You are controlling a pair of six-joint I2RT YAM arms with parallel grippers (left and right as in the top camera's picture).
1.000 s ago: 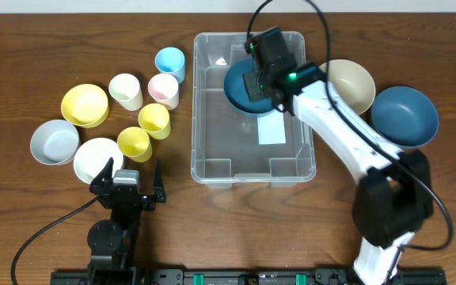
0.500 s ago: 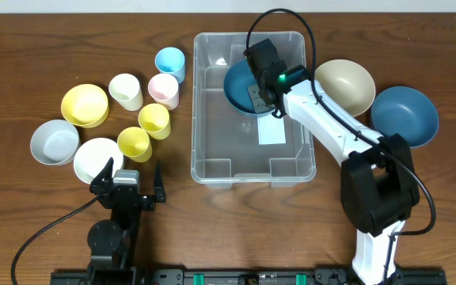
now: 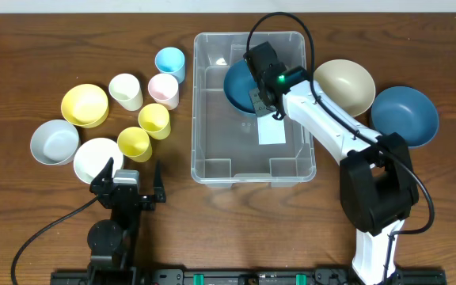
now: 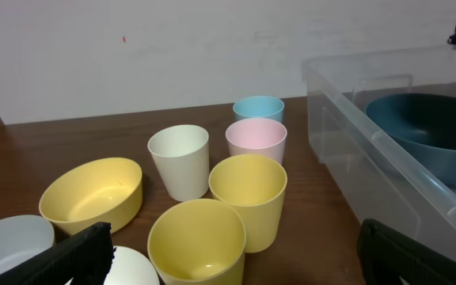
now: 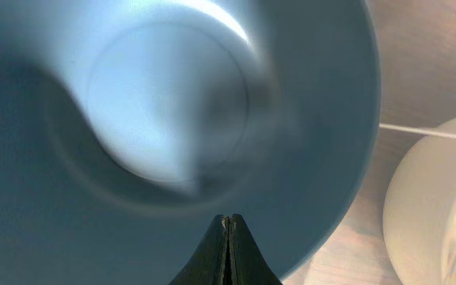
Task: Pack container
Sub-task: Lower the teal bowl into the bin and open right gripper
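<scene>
Lying mid-table (image 3: 22, 47), the clear container (image 3: 199, 111) runs its long axis from the far edge toward the robot, open side up, with a white label (image 3: 271, 131) on its base. A dark blue bowl (image 3: 234, 85) sits in its far half. Overhead, the right gripper (image 3: 256, 96) hides its own fingertips. The right wrist view shows them pressed together, empty, over the bowl's inside. The left gripper (image 3: 131, 176) rests spread wide, facing yellow cups (image 4: 248, 194), apart from the container.

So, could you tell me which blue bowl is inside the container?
The blue bowl beneath the right gripper; the other sits on the table beside the beige bowl.
</scene>
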